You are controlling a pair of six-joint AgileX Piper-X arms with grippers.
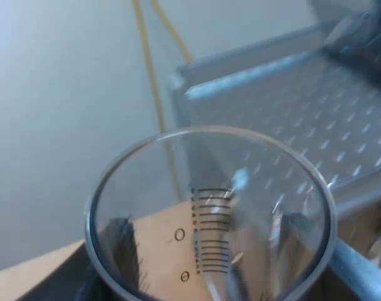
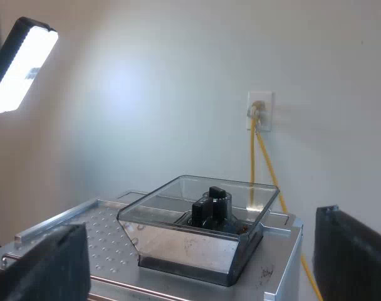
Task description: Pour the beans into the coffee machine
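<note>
A clear measuring glass (image 1: 209, 213) with black graduation marks is close in front of the left wrist camera, its mouth turned towards me. My left gripper (image 1: 234, 266) is shut on it, with a dark finger (image 1: 118, 241) showing through the glass wall. I see no beans inside the glass. It is beside the dimpled metal top of the espresso machine (image 1: 316, 106). In the right wrist view the clear bean hopper (image 2: 203, 226) stands uncovered on the machine's top (image 2: 96, 232), with a black knob inside. My right gripper (image 2: 200, 248) hangs open before the hopper, its fingers (image 2: 49, 263) wide apart.
A yellow cable (image 2: 266, 169) runs down from a wall socket (image 2: 259, 111) behind the machine; the cable (image 1: 150, 69) also passes beyond the glass. A bright light panel (image 2: 21, 69) stands on a pole beside the machine. A tan surface (image 1: 172, 235) lies below the glass.
</note>
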